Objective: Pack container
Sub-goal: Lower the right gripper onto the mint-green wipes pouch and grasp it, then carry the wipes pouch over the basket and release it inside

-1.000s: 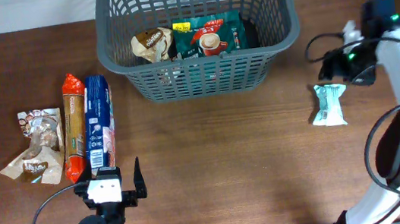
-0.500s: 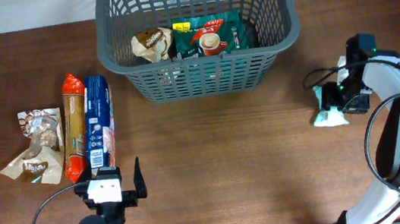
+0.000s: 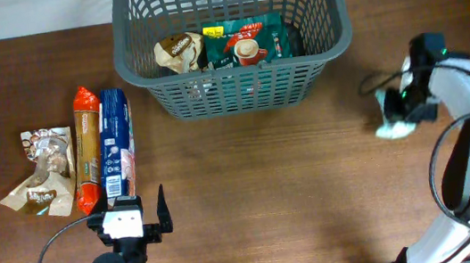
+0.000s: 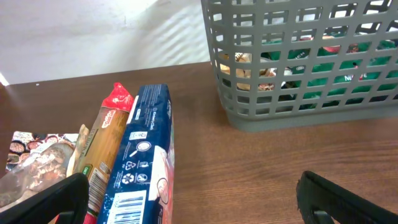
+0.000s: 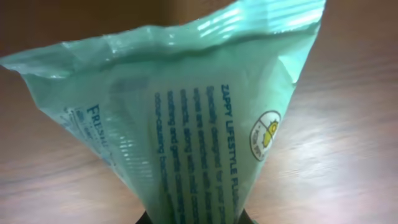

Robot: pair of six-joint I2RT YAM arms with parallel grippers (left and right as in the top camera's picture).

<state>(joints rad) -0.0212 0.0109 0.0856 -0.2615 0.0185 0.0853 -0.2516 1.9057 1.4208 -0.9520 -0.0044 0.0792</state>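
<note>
While the left gripper [image 4: 193, 180] sits low at the near edge of the brown wooden table [image 3: 270, 199] with its 2 fingers spread wide, the right gripper [image 3: 403, 111] pinches a pale green printed plastic packet of wipes at the right. Farther back, centred, stands the large dark grey lattice-sided plastic basket [image 3: 239, 90], holding a tan pouch [image 3: 179, 53] and a dark green packet [image 3: 251, 44].

Dark grey lattice container [image 3: 239, 90]; left of it an orange pack [image 3: 87, 150] and a blue pack [image 3: 117, 144]; right of it a mint-green packet [image 5: 186, 124] with dark print.
</note>
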